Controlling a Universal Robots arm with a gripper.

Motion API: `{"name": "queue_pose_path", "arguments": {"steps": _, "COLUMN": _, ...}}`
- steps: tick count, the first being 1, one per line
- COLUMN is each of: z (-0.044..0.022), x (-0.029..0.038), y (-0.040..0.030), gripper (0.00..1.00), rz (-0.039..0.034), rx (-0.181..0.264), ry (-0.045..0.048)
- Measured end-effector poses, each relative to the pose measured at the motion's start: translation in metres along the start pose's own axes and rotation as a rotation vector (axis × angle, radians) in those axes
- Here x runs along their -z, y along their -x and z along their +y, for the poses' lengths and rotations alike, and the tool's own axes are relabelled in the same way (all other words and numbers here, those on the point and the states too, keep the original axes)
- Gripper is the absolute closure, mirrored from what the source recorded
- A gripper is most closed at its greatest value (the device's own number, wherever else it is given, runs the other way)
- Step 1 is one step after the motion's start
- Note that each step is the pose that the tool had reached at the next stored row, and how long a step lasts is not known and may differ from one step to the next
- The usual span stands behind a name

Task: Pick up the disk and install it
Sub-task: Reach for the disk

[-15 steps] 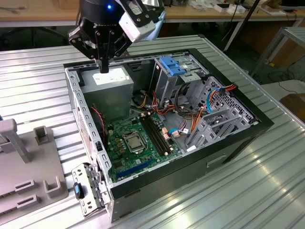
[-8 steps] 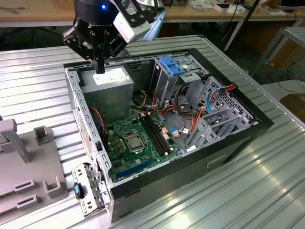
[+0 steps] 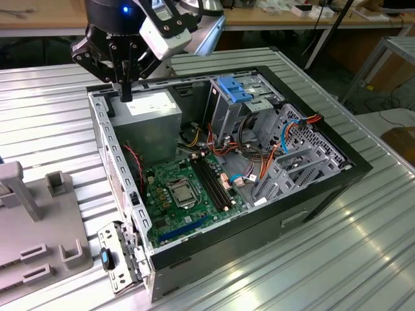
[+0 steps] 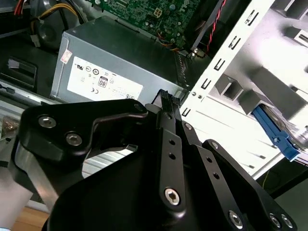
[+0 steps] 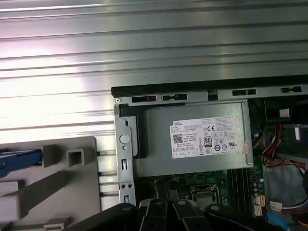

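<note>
Exterior view: one closed hand [image 3: 126, 97] hovers above one power supply [image 3: 148, 124].

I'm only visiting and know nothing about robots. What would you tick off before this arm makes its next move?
1. End effector empty: ok, jaws shut on nothing.
2. Disk located: ok, at the grey holder beside the computer case, not gripped.
3. Case open: ok, motherboard exposed.
4. Clearance between end effector and power supply: cannot tell.
5. Drive bay free for the disk: cannot tell, cables run close by.
</note>
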State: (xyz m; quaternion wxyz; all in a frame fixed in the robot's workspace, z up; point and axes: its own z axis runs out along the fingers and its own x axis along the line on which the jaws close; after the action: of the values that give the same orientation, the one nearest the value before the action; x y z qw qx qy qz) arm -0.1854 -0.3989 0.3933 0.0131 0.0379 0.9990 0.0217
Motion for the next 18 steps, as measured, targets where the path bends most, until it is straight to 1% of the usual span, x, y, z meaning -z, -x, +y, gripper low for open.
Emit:
{"name": "queue_pose_path", "arguments": {"steps": 10, "z": -0.0012, "x": 0.0004, "y": -0.0158, "gripper": 0.89, "rz": 0.0000, "rx": 0.000, "ry": 0.0000}}
{"name": "queue_pose_path", "arguments": {"steps": 15, "z": -0.0020, "x": 0.0007, "y": -0.0264, "gripper": 0.89, "rz": 0.0000, "rx": 0.000, "ry": 0.0000}}
{"name": "queue_pose_path", "arguments": {"steps": 18, "z": -0.0027, "x": 0.0010, "y": -0.0362, "gripper": 0.89, "rz": 0.0000, "rx": 0.000, "ry": 0.0000}}
